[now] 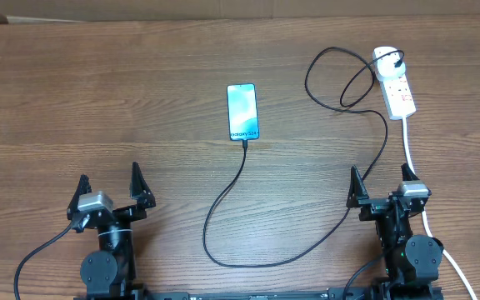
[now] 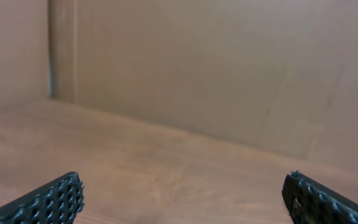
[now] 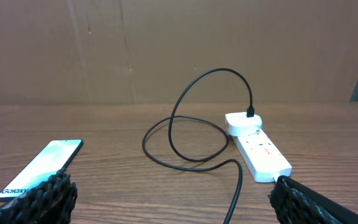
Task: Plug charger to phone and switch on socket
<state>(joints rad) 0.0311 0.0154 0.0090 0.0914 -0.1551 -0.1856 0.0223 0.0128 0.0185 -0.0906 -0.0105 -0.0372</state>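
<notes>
Right fingers wide — phone well ahead.

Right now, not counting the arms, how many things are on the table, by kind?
Slim rectangular smartphone with a light blue screen: 1
Long thin black charger cable: 1
White elongated power strip: 1
Total: 3

phone centre, socket far right, charger looped between

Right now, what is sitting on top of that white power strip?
A white adapter block sits on the far end of the power strip, with the black charger cable plugged into it. The outlet beneath it is covered.
</notes>
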